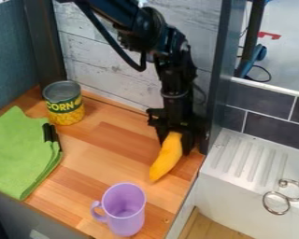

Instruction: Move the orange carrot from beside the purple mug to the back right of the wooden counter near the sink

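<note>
"Where does the camera look from?"
"Above the front of the counter (102, 161), down at a slant."
"Facing what?"
"The plank wall (102, 63), with the sink (252, 186) to the right."
"How near?"
"Fairly close; the mug (124, 207) stands nearer the lens, the can (64, 105) farther back."

Whitewashed plank wall (102, 60) behind wooden counter (108, 140); dark grey tiling (270, 130), right; pale wood below, possibly flooring (208, 228).
</note>
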`<state>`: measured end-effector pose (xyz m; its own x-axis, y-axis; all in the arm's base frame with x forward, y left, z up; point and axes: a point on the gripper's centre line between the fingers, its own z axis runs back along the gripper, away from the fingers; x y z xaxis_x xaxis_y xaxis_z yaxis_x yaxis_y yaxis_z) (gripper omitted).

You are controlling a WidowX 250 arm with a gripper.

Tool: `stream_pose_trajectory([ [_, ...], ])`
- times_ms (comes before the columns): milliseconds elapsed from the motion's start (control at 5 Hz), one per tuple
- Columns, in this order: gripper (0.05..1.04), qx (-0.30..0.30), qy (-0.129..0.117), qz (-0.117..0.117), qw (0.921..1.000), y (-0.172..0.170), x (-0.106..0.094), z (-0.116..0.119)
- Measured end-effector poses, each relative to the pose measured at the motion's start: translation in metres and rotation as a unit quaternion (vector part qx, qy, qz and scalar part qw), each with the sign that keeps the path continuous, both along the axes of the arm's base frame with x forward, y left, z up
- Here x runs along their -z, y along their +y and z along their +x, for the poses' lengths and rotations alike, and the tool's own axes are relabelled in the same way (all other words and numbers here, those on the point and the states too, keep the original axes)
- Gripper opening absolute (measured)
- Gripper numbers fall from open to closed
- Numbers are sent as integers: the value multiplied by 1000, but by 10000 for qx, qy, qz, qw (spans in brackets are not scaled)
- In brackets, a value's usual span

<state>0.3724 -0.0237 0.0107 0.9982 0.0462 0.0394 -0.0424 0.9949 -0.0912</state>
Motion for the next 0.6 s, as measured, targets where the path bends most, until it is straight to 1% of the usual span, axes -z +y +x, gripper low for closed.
stream_pose_trajectory([
  [200, 572, 29, 60, 34, 10000, 1, 3, -3],
  [400, 650, 40, 96, 29, 9999, 2, 4, -7],
  [600, 924, 101, 61, -250, 9996, -2, 2, -10],
])
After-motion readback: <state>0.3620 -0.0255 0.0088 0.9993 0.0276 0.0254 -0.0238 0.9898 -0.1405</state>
